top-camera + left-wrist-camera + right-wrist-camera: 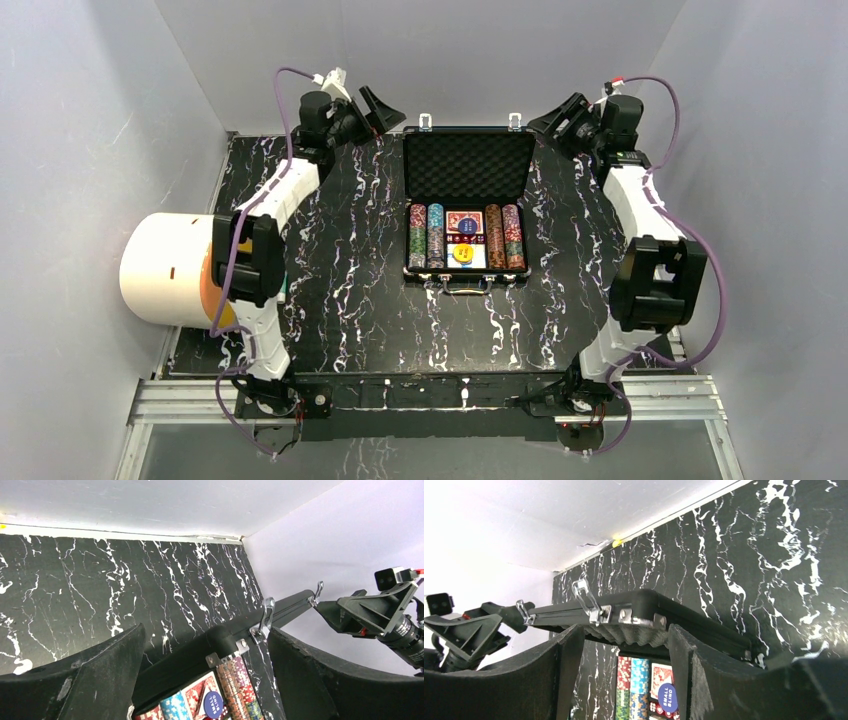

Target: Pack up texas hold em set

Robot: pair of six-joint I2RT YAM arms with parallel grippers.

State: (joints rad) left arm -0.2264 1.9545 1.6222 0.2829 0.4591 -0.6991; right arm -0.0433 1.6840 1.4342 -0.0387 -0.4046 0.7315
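Four rows of poker chips (427, 236) flank a red card deck (465, 222) and yellow button (462, 254) inside the black briefcase (467, 275) on the marbled table (330, 250). Behind them its foam-lined lid (467, 160) stands raised, left gripper (372, 113) and right gripper (560, 122) each spread open at its far corners.

One black briefcase (467, 165) lies open on the table (340, 260), with two silver latches (425, 122) on its lid. Inside are four rows of poker chips (417, 236), one red card deck (464, 222), one blue button (667, 696) and one yellow button (462, 253). One white drum (165, 268) stands at the left.
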